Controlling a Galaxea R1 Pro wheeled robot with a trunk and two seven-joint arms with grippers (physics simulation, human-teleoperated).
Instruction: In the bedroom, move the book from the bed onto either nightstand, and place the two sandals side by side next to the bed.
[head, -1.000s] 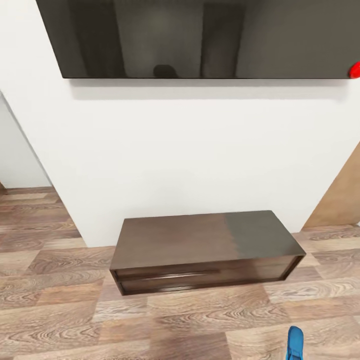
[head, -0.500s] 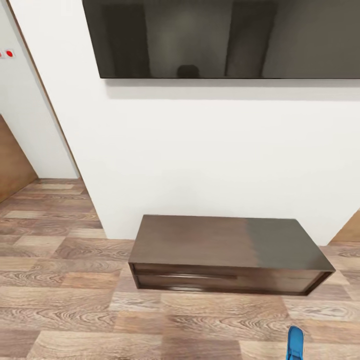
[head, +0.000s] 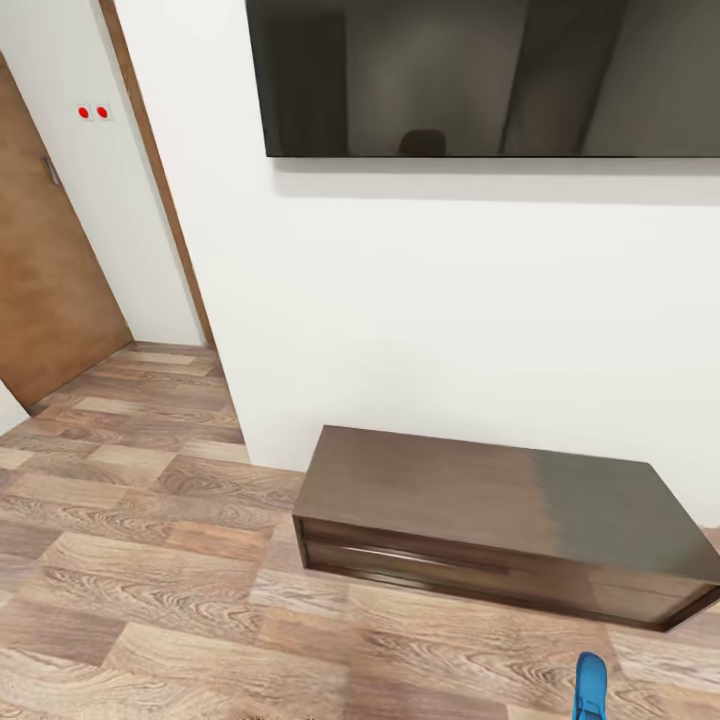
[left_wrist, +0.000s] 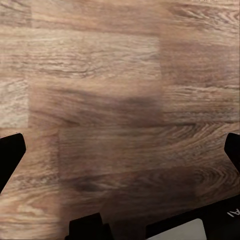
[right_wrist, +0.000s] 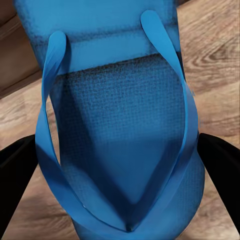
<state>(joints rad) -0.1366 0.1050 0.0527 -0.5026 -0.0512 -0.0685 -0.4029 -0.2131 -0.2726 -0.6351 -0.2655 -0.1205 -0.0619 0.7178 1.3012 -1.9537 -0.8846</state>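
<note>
A bright blue sandal (right_wrist: 120, 125) with thin blue toe straps sits between the two dark fingers of my right gripper (right_wrist: 120, 172), which is shut on it above the wood-plank floor. The sandal's tip (head: 590, 686) pokes up at the bottom edge of the head view. My left gripper (left_wrist: 120, 150) hangs open over bare floor planks, its fingers (left_wrist: 11, 155) spread wide with nothing between them. The book, the bed, the nightstand and the other sandal are out of view.
A long low dark TV cabinet (head: 480, 495) stands against the white wall under a wall-mounted black screen (head: 480, 70). A brown door (head: 40, 260) is at the left, with two red-dotted switches (head: 93, 113) beside it. Wood-plank floor (head: 140, 580) stretches in front.
The camera has swung left: the cabinet and screen slid to the right of the picture and the brown door came into view. The sandal tip kept its place in the picture.
</note>
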